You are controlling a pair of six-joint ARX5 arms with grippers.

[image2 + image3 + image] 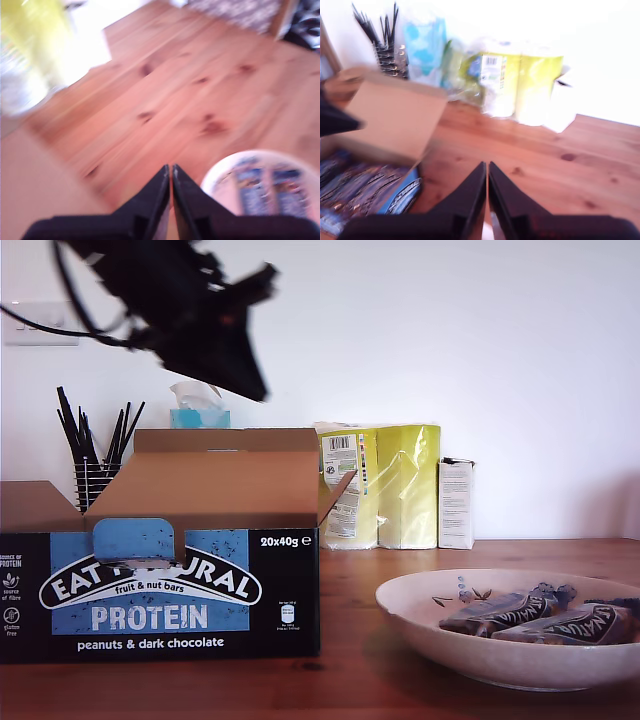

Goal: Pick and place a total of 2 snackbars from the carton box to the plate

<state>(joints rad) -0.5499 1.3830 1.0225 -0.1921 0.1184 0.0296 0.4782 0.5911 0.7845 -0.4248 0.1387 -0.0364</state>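
Note:
The carton box (160,590) stands open at the exterior view's left, and several dark snackbars (360,190) lie inside it. At the exterior view's right sits the plate (420,615) with two snackbars (500,612) (575,625) lying side by side in it. My first gripper (171,167) is shut and empty, high over the wooden table beside the plate (220,175) and its two bars (252,190). Shut and empty too, my second gripper (486,164) hangs over the table beside the box flap (395,117). A blurred dark arm (210,330) hangs above the box.
Yellow wrapped packs (385,485) and a small white carton (456,502) stand against the back wall. A blue tissue box (200,417) and a wire holder of black sticks (95,450) stand behind the box. Bare wood table (350,550) lies between box and plate.

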